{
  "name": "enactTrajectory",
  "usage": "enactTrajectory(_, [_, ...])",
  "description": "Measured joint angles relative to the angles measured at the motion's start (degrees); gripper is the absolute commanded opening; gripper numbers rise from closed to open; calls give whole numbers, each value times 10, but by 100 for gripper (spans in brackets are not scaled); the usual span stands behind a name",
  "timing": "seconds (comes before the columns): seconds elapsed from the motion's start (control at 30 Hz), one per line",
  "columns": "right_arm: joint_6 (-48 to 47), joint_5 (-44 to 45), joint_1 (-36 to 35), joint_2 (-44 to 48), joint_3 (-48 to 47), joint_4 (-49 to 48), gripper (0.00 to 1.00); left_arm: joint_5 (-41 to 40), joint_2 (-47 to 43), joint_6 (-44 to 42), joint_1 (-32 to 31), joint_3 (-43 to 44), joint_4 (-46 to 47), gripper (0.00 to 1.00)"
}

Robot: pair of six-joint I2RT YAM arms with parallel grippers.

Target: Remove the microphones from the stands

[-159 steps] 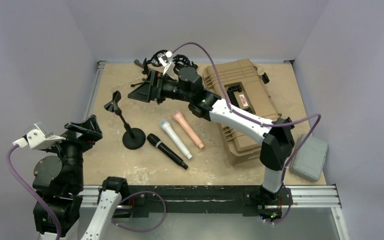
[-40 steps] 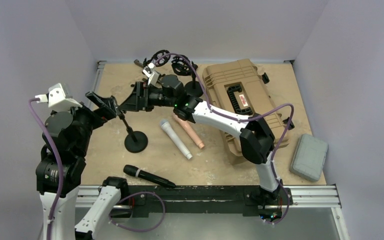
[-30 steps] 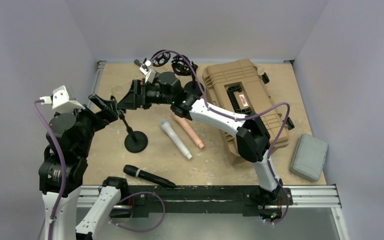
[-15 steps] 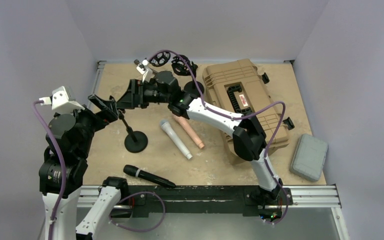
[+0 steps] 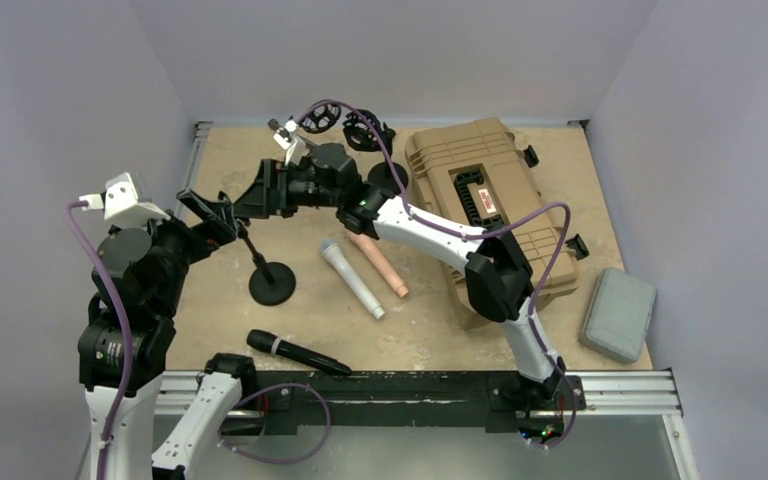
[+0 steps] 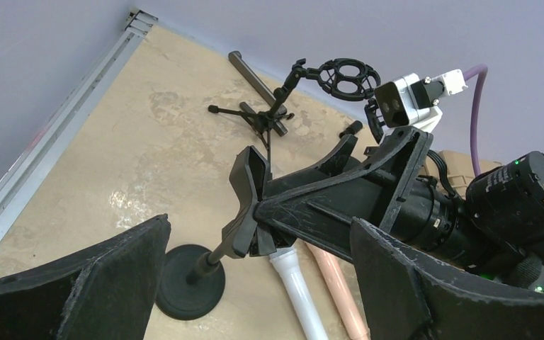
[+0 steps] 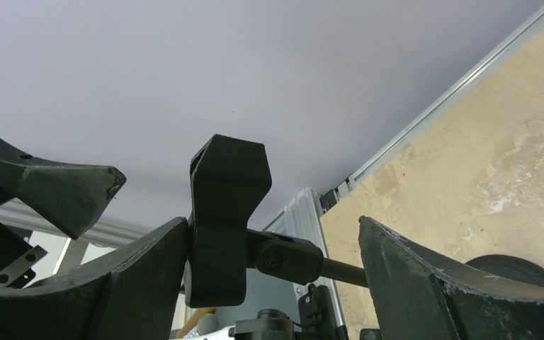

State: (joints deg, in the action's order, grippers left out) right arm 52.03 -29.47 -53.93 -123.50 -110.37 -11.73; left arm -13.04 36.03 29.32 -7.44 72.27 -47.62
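Two end effectors meet at the top of the little stand (image 5: 271, 283) toward the left of the bench (image 5: 420, 325). Both are spread wide with nothing in them. The left end effector (image 5: 215, 212) sits on the near-left side, the right end effector (image 5: 253, 197) reaches across from the far right, and the right one's fingers straddle the stand's clip (image 7: 225, 212) without pressing on it. That clip looks empty to me. The black microphone (image 5: 295, 352) lies flat on the bench by the near edge, well apart from the stand's round base. A white microphone (image 5: 352, 278) and a pink microphone (image 5: 380, 260) lie side by side to the right of the stand. So I'd judge the removal itself done, and the step in hand some handling of the clip or stem. From overhead I can't quite tell whether the left fingers touch the clip or only hover beside it. To do it well, only one arm should close, squarely on the clip's flat sides or the joint beneath, while the other backs clear. The two sets of fingers are crowded and could clash, and a sideways shove up top would likely tip the stand over its base.
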Motion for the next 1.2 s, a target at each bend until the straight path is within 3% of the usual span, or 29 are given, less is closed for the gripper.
enactTrajectory(0.53, [-7, 32, -7, 20, 117, -61, 81, 0, -4, 0, 0, -7, 2, 95])
enactTrajectory(1.2, [-26, 47, -8, 12, 155, -73, 82, 5, -8, 0, 0, -17, 3, 94])
